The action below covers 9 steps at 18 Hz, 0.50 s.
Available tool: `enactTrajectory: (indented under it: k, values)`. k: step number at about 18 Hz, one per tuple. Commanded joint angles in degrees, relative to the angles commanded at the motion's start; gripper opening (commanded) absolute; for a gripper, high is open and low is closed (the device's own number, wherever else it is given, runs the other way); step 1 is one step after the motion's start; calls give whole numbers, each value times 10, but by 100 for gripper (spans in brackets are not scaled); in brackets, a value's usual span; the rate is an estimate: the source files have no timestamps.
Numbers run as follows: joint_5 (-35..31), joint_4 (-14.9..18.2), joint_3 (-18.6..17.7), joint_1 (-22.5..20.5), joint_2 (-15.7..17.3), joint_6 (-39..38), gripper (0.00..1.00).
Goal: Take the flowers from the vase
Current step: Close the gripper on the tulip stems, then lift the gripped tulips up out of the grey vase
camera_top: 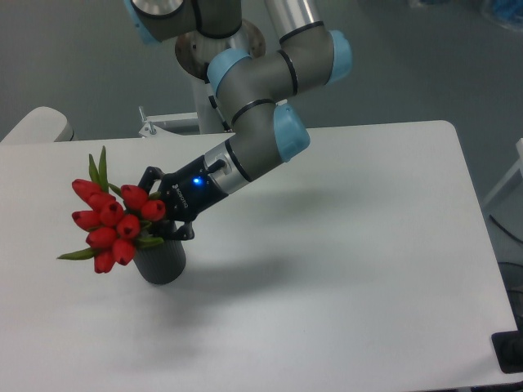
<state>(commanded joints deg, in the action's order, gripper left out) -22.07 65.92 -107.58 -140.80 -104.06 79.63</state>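
The flowers (112, 222), a bunch of red tulip buds with green leaves, lean out to the left of the vase (163, 261), a short dark grey cylinder at the table's front left. Their stems still reach into the vase. My gripper (163, 219) comes in from the right, just above the vase rim. Its black fingers are closed around the stems right under the buds. The stems themselves are mostly hidden by the fingers and the buds.
The white table (343, 269) has its right edge near x 600. The arm's base (214, 49) stands behind the table. A pale rounded object (37, 124) sits at the back left, and a black item (508, 351) sits at the front right corner.
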Motion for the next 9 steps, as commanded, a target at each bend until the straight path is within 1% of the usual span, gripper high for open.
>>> enactTrajectory:
  k: [3,5,9]
  values:
    - [25,0,1,-11,2,-8,21]
    - [47,-1,2,-17,10,-31,21]
    - [90,0,6,-24,20,-37,22]
